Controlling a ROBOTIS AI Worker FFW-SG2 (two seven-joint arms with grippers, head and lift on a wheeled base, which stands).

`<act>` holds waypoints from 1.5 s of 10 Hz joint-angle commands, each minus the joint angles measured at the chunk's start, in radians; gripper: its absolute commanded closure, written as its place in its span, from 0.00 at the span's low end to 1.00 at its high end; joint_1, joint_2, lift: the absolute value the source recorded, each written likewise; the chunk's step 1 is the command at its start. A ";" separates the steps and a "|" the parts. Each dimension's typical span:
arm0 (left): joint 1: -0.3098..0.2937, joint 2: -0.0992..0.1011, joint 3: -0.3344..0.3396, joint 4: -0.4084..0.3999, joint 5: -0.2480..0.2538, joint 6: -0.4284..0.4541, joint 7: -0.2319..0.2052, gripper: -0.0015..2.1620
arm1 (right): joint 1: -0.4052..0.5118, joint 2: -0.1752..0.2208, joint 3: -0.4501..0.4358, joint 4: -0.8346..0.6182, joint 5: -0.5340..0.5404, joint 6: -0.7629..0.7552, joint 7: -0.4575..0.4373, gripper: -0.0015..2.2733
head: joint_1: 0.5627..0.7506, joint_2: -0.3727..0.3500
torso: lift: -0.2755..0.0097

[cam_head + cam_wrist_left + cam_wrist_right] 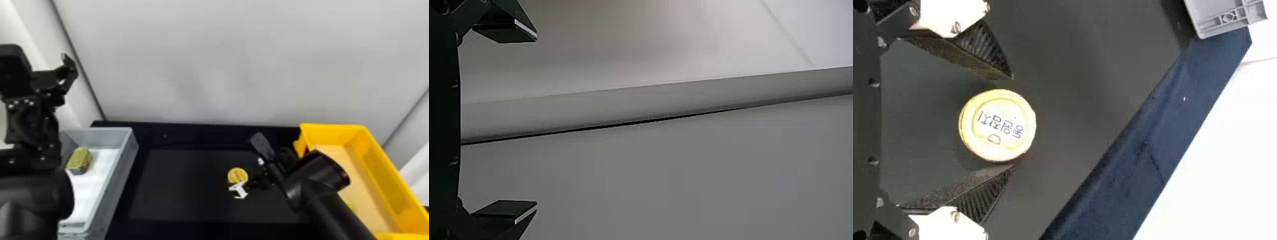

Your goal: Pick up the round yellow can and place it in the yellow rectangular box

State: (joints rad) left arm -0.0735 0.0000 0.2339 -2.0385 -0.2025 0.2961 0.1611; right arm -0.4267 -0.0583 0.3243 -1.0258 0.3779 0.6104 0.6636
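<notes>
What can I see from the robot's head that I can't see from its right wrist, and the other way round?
The head view alone gives you the yellow rectangular box, the small gold tin and the left arm.

The right wrist view alone gives you the ribbing on the dark fingers and screw heads on their white parts.

Both share the round yellow can, the right gripper, the dark table and a grey box's corner.
</notes>
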 commanded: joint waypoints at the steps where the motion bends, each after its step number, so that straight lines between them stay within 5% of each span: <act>1: 0.000 -0.003 0.001 0.000 0.000 -0.001 0.000 0.05 | -0.001 0.003 -0.008 0.012 0.000 -0.001 -0.002 0.11 | 0.70 0.53 | 0.75; 7: 0.001 -0.003 0.005 0.001 0.000 -0.003 0.000 0.05 | 0.008 0.009 -0.020 -0.013 -0.002 0.005 -0.021 0.33 | 0.70 0.53 | 0.75; 15: 0.003 -0.003 0.010 0.004 0.002 0.003 0.000 0.05 | 0.054 -0.005 -0.040 -0.379 -0.008 0.152 -0.031 0.33 | 0.70 0.53 | 0.75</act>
State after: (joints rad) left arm -0.0706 0.0000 0.2421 -2.0340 -0.2011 0.2976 0.1611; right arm -0.3790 -0.0578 0.2894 -1.3282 0.3685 0.7353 0.6374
